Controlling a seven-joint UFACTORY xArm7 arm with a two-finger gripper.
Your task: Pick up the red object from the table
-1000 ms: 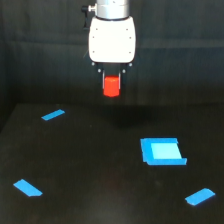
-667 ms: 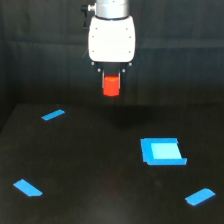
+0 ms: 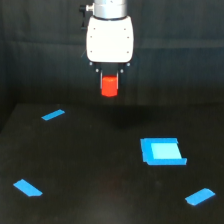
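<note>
**One red object held clear of the table**

One item is under inspection: the red object [image 3: 109, 86], a short cylinder. It hangs directly beneath the white arm head [image 3: 110, 39], well above the black table [image 3: 90, 165]. The jaws [image 3: 109, 84] are pinching it from both sides; they show as dark strips along its sides.

Change noted: against the views of a second ago, the red object and the arm have moved slightly left in the picture, with the same gap to the table. No drop or slip is evident. Judgement: the lift appears done and the task is at or near completion, provided the grip holds.

Orientation: the cylinder stands upright, its axis vertical and in line with the arm, its flat bottom facing down to the table. It is about as tall as it is wide, so the long axis is only weakly marked.

Blue tape strips [image 3: 53, 115] and a blue square patch [image 3: 161, 151] lie on the table, well apart from the red object.
</note>
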